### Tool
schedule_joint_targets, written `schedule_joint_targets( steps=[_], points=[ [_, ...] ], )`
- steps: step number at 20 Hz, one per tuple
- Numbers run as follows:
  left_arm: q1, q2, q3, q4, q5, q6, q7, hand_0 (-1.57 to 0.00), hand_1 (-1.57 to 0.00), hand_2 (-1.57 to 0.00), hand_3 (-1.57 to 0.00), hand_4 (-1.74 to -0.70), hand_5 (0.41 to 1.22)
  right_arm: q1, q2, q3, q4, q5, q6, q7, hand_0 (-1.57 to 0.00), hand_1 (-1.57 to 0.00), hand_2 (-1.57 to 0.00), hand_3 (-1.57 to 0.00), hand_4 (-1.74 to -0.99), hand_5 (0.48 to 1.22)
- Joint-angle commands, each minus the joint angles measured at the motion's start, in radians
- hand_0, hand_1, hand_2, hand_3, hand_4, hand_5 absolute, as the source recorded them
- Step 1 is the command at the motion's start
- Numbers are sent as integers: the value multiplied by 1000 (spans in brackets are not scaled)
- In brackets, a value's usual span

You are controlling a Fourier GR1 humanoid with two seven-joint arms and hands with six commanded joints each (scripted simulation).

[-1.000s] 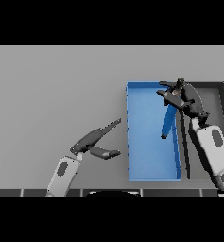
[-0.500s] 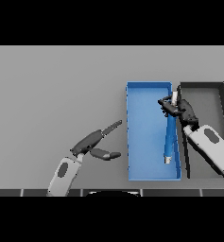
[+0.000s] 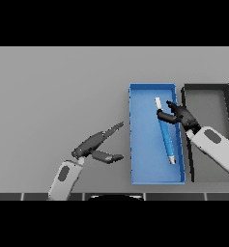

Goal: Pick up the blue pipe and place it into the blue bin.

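Observation:
The blue pipe [image 3: 165, 136] with a white tip lies lengthwise on the floor of the blue bin [image 3: 144, 166], in its right half. My right hand [image 3: 179, 116] hovers over the bin's right wall. Its fingers are relaxed and spread, and their tips reach to the pipe's upper part without curling round it. My left hand [image 3: 93, 144] rests over the table left of the bin, with straight fingers pointing toward the bin and nothing in it.
A black bin [image 3: 207, 90] stands right beside the blue one, and my right forearm [image 3: 216, 150] crosses over it. Grey table [image 3: 53, 91] stretches to the left and behind.
The pipe hung steeply from my right hand over the bin; it has since dropped and now lies flat inside. The right hand has let go. The left hand barely moved.

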Motion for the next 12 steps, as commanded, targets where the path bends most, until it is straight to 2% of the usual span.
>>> schedule_joint_targets(
  steps=[1,6,12],
  points=[
    [0,1,0,-1,-1,0,1,1,1,1,1,-885,427,-5,0,12,1,6,2,0,-63,-58,-58,-34,-1056,817],
    [-7,-2,0,5,-4,2,-2,1,1,1,1,-888,429,-27,10,47,27,33,14,0,-20,-18,-18,-10,-1033,696],
    [-11,-6,3,11,-7,9,4,1,1,1,1,-885,431,-22,-2,54,4,36,31,-4,-6,-5,-5,-3,-1022,658]
  ],
)
